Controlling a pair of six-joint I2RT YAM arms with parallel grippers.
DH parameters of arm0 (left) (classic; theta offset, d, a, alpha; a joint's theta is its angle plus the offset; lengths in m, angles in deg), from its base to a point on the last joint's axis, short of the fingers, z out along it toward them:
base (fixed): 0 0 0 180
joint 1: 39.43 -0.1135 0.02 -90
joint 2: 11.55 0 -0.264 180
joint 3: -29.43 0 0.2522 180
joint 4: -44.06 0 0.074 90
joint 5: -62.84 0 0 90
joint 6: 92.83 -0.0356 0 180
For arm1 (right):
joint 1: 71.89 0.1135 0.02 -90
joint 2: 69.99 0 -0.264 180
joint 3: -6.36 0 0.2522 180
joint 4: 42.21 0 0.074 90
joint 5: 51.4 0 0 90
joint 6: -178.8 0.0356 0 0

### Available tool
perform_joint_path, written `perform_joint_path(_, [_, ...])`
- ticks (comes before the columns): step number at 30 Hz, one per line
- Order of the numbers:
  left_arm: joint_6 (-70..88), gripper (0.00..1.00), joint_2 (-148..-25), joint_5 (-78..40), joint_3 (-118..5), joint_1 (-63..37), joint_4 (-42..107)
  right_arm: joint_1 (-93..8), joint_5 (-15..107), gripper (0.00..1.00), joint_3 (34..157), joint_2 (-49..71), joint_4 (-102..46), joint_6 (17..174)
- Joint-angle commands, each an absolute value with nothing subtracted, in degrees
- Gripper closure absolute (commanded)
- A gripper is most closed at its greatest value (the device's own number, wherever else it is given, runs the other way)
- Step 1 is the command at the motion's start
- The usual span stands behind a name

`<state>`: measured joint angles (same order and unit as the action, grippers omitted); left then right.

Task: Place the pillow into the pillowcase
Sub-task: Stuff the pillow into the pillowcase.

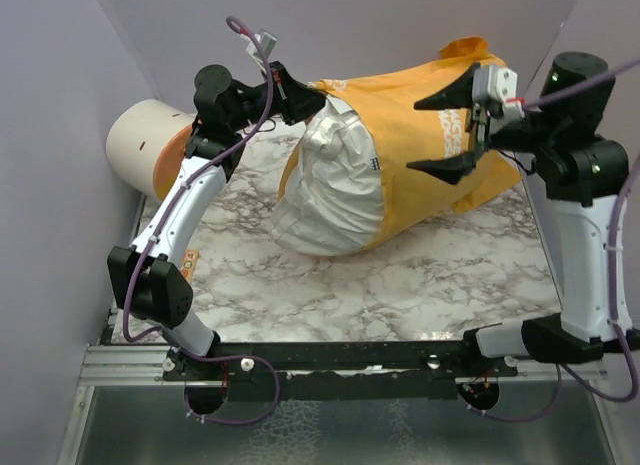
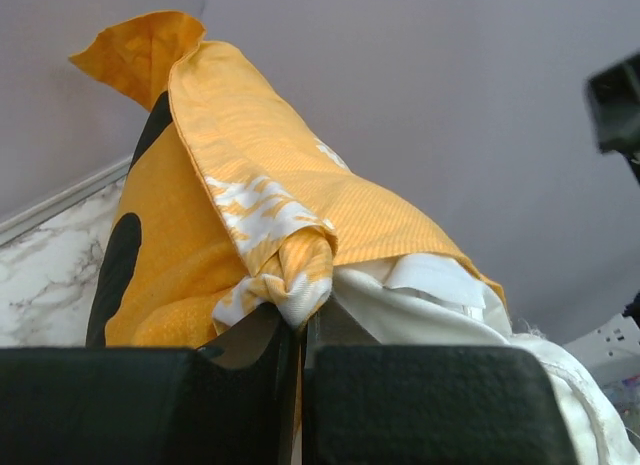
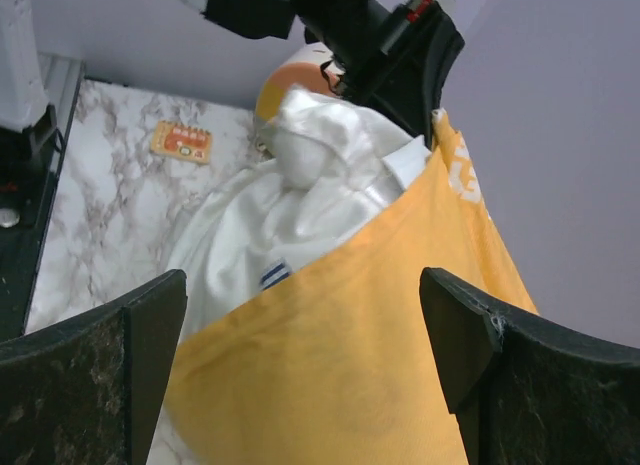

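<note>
— Marble-veined white tabletop point(image 1: 420, 285), lilac walls on three sides. Logging from the remote station.
— Where is the pillow?
— Plump white quilted pillow point(image 1: 335, 190) sits mid-table. Its right part is inside the thin orange-yellow fabric pillowcase point(image 1: 395, 100); its left part bulges out of the case's mouth and rests on the marble. Small printed label point(image 1: 374, 163) shows at the pillow's edge, right beside the hem.
— Left side?
— Left gripper point(image 1: 296, 93) is at the upper-left of the mouth, raised off the table. On my left wrist view its jaws are pressed together on a twisted bunch of the case's hem, with white lettering showing on it. White pillow fabric lies just beside the fingers.
— Right?
— Right gripper point(image 1: 418, 135) hangs over the case's middle, jaws spread wide. I cannot tell whether its fingertips touch the fabric.
— Anything else?
— Cream-and-orange cylinder point(image 1: 150, 145) lies at the far left behind the left arm. Small orange card point(image 1: 190, 260) lies flat on the marble near that arm.
</note>
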<state>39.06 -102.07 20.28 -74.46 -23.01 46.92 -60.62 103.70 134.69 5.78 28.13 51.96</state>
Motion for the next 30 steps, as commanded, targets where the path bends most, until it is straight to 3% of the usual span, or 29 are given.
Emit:
perform_joint_path(1, [30.3, 1.00, -103.0, 21.7, -85.1, -20.0, 48.2, -60.7, 102.5, 0.00, 140.7, 18.3, 17.3, 71.6])
perform_joint_path(5, [27.0, 1.00, -104.5, 21.4, -90.4, -17.3, 45.4, -58.7, 104.7, 0.00, 145.4, 23.4, 16.4, 75.0])
perform_joint_path(10, [22.1, 1.00, -106.8, 22.2, -95.8, -13.0, 40.9, -55.8, 96.6, 0.00, 144.0, 25.0, 15.8, 73.1])
perform_joint_path(17, [12.2, 1.00, -107.3, 21.8, -100.4, -11.9, 31.2, -55.9, 97.1, 0.00, 146.1, 19.3, 17.4, 64.3])
perform_joint_path(24, [7.9, 1.00, -106.9, 21.7, -100.3, -10.9, 30.0, -55.9, 103.0, 0.00, 139.2, 19.5, 10.5, 74.4])
perform_joint_path(30, [2.8, 1.00, -104.5, 20.4, -98.9, -10.7, 26.7, -55.9, 97.9, 0.03, 129.5, 18.7, 9.0, 74.2])
